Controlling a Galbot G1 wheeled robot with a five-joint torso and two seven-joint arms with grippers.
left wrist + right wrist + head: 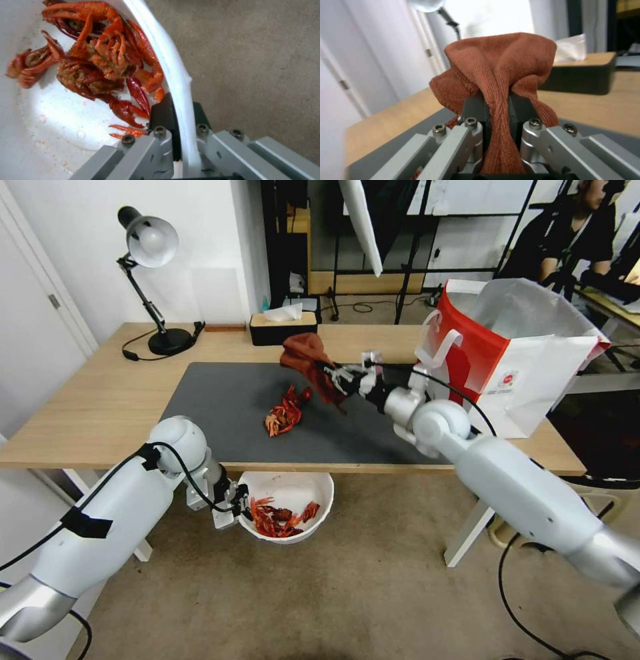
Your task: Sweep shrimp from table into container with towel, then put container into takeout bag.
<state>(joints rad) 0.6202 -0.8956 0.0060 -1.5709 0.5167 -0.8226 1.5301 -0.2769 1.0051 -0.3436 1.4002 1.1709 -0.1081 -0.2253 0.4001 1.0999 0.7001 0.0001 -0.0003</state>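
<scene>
Sweep partly done: some shrimp in the container, a heap left on the tabletop.

Head view: the right pincer (337,375) lifts the towel (308,357) just above the remaining shrimp (285,413); the container (288,505) hangs below the tabletop (100,407) edge; the takeout bag (517,357) waits unfilled.
Left wrist view: the left pincer (180,112) pinches the container's rim.
Right wrist view: the right pincer clamps the towel.

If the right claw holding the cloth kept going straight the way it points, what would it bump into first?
Probably the black tissue box at the back of the table. The right claw, shut on the towel, points roughly that way above the mat, though depth is hard to judge.
</scene>
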